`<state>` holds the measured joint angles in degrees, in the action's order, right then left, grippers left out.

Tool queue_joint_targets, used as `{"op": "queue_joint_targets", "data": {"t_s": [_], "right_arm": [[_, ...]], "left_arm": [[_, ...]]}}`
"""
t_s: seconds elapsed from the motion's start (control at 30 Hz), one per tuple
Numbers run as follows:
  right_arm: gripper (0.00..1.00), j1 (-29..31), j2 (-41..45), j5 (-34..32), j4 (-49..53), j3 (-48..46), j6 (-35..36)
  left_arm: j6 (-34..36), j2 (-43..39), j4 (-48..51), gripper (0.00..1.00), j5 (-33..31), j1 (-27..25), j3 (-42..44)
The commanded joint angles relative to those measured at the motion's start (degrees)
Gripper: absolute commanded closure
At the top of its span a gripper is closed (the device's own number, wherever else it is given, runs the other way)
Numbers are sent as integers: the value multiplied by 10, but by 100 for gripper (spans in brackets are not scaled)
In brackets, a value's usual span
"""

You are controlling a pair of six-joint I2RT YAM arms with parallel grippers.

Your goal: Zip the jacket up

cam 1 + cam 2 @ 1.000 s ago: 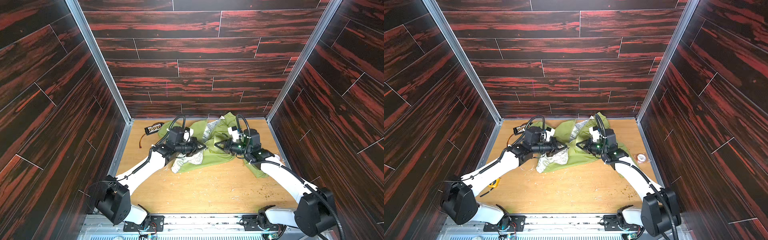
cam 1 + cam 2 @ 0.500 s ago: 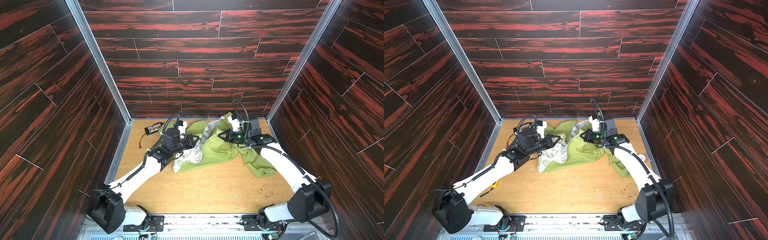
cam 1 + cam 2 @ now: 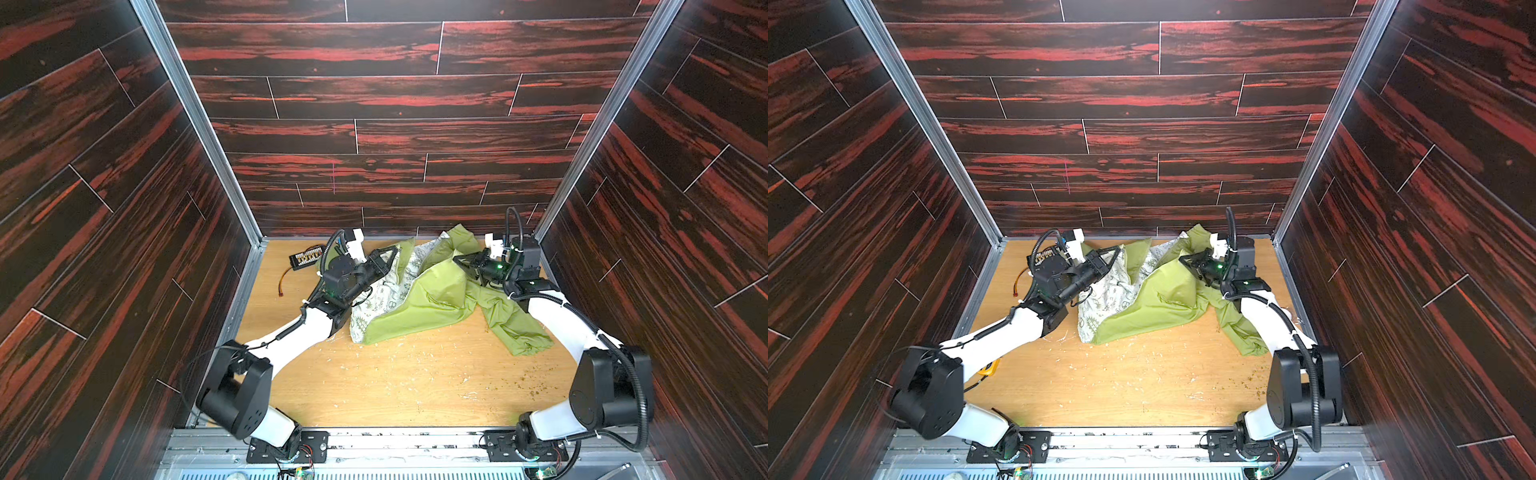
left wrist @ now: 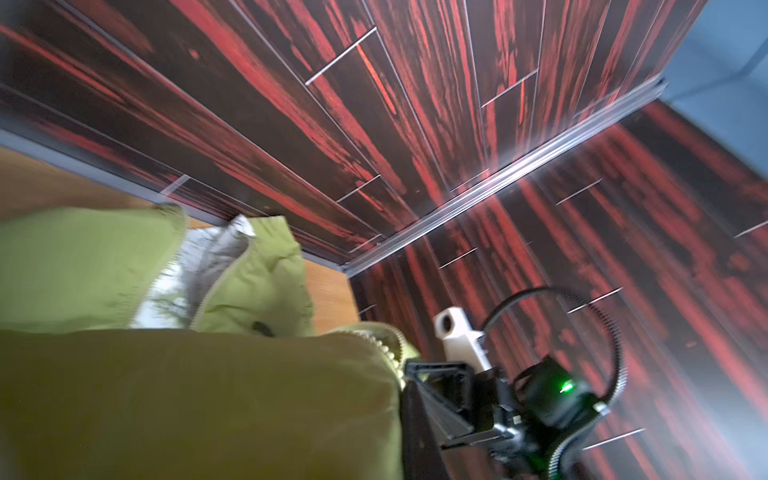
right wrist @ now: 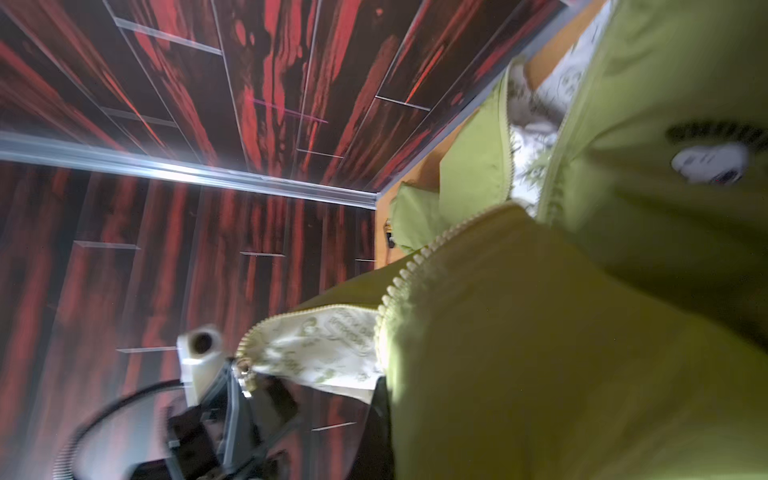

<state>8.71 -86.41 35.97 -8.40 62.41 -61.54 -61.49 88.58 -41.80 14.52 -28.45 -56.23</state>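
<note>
While both my arms reach forward from the near rail, both top views show my left hand (image 3: 390, 252) raised at the left end of the jacket (image 3: 432, 299), jaws pressed together on its front edge. My right hand (image 3: 458, 260) is clamped the same way on the opposite edge, wrist bent inward. The jacket lies open at the back of the table (image 3: 395, 386) with its pale lining (image 3: 388, 291) showing, and a long green fold trails toward my right arm. A second ago my hands sat nearly tip to tip over the middle of the cloth. Now they stand well apart and nearer the back wall, with the fabric spread between them. The near half of the table is open wood. A black board (image 3: 306, 258) lies by the left wall, and my right wrist is close to the right corner post.

In the left wrist view the jacket (image 4: 187, 395) looms close, and my right hand (image 4: 411, 370) pinches it at the zipper teeth (image 4: 384, 345).

In the right wrist view, blurred, my left hand (image 5: 245, 376) grips the corner of the lining (image 5: 324, 349).
</note>
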Motion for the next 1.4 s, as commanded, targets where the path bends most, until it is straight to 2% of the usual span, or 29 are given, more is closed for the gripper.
{"op": "queue_joint_targets", "data": {"t_s": [0.0,0.2,0.47,0.7,1.37], "right_arm": [[100,11,-1,35,-120,15,-79],[100,38,-22,36,-185,28,-123],[100,90,-42,12,-178,74,-151],[100,112,-49,3,-170,100,-157],[100,131,-17,-58,-193,83,-179]], "left_arm": [[-88,21,-122,100,24,3,-15],[-158,56,-223,100,28,0,-16],[-169,79,-284,100,36,-25,-31],[-178,86,-291,100,51,-32,-36],[-199,99,-324,100,29,-35,-34]]}}
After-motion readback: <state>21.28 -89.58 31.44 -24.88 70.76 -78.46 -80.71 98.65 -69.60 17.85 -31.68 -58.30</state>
